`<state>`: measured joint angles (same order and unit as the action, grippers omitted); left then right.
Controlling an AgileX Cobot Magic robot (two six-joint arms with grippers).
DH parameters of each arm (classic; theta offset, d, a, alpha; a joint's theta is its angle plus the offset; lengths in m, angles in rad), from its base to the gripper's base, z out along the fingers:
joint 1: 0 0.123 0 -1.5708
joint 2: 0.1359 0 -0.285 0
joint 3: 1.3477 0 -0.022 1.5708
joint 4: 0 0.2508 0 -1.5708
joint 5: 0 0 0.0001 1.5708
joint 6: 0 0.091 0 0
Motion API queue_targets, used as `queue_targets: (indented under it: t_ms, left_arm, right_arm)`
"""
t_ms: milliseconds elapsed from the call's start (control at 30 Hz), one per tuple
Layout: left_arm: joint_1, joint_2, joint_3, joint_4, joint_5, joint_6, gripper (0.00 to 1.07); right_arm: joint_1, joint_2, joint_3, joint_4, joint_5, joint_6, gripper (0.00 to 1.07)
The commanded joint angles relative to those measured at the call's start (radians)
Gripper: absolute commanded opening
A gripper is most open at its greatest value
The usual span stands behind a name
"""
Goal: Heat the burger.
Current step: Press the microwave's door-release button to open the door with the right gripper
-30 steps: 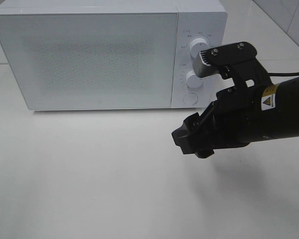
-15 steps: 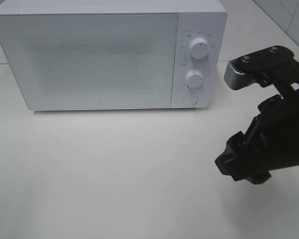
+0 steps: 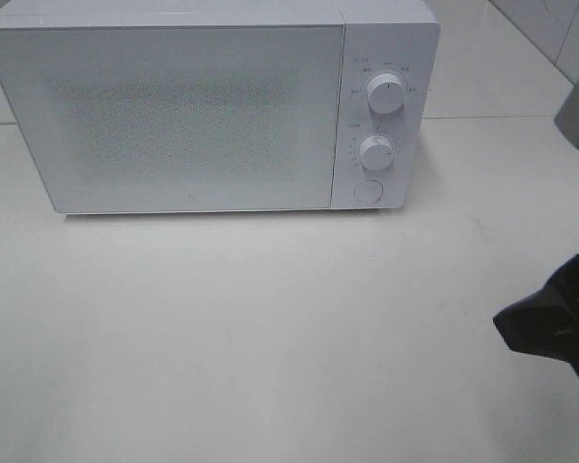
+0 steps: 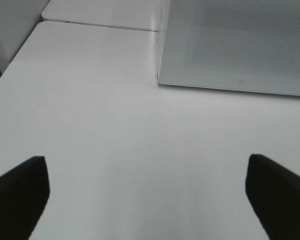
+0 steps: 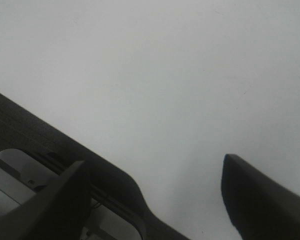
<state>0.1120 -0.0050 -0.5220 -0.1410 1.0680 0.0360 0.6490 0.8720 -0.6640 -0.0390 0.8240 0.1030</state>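
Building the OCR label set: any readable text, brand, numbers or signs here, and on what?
None can be read.
Markings around the upper dial and lower dial on the microwave: too small, blurred.
Small mark low on the door: too small.

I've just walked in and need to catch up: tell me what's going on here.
A white microwave sits on the table with its door shut. No burger is in view. The left gripper hangs open and empty over the table near the door. The right gripper, also open and empty, is off at the table's right side, clear of the dials.
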Motion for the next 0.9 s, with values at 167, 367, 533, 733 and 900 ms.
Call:
queue_targets:
  t_ms: [167, 367, 533, 733, 900]
  left_arm:
    - [0.002, -0.017, 0.003, -0.001, -0.007, -0.002, 1.00]
    - [0.002, -0.017, 0.003, -0.001, -0.007, -0.002, 1.00]
    - [0.002, -0.017, 0.003, -0.001, -0.007, -0.002, 1.00]
    - [0.002, -0.017, 0.003, -0.001, -0.007, -0.002, 1.00]
    - [0.002, -0.017, 0.003, -0.001, -0.007, -0.002, 1.00]
  right_arm:
    - [-0.008, -0.125, -0.006, -0.036, 0.074, 0.031, 0.71]
    - [-0.183, -0.240, -0.006, -0.053, 0.131, 0.038, 0.71]
    - [-0.341, -0.368, -0.005, -0.053, 0.135, 0.008, 0.71]
    - [-0.446, -0.537, 0.081, -0.052, 0.134, 0.002, 0.71]
    - [-0.494, -0.647, 0.140, -0.052, 0.135, 0.006, 0.71]
